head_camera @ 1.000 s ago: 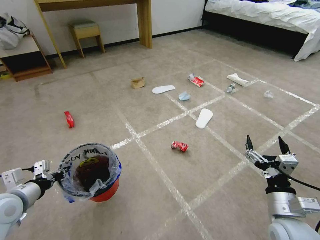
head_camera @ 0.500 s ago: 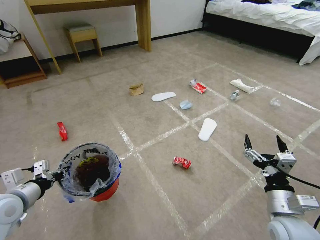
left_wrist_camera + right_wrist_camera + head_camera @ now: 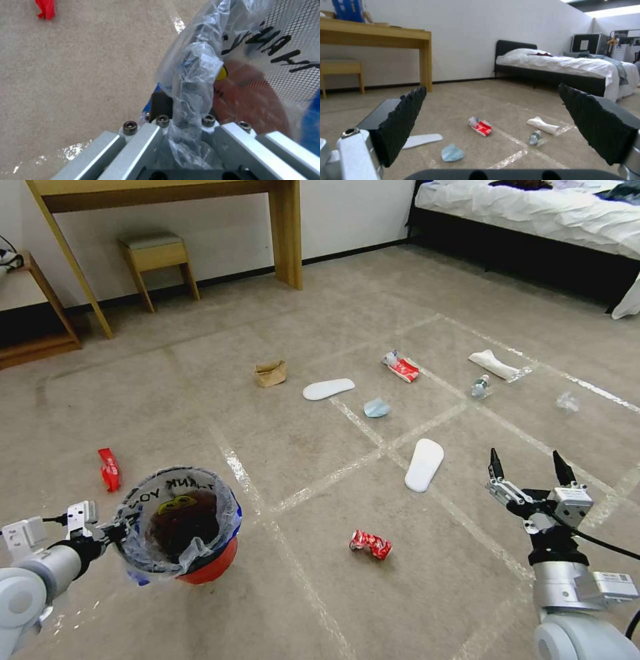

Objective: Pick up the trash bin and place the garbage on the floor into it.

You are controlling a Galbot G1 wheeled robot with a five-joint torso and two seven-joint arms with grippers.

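The red trash bin point(image 3: 200, 560), lined with a lettered clear bag, hangs above the carpet floor point(image 3: 280, 447) at the robot's lower left. The left gripper point(image 3: 110, 532) is clamped on its bagged rim. Ahead lie a crumpled red wrapper point(image 3: 371, 544), a white slipper point(image 3: 425, 465), a blue mask point(image 3: 377, 408) and a brown paper bag point(image 3: 271, 373). The right gripper point(image 3: 527, 468) hovers spread wide, holding nothing.

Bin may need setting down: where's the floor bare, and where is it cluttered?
Bare: carpet between the bin and red wrapper, and the near floor. Crowded: around the slipper, mask and bottle.
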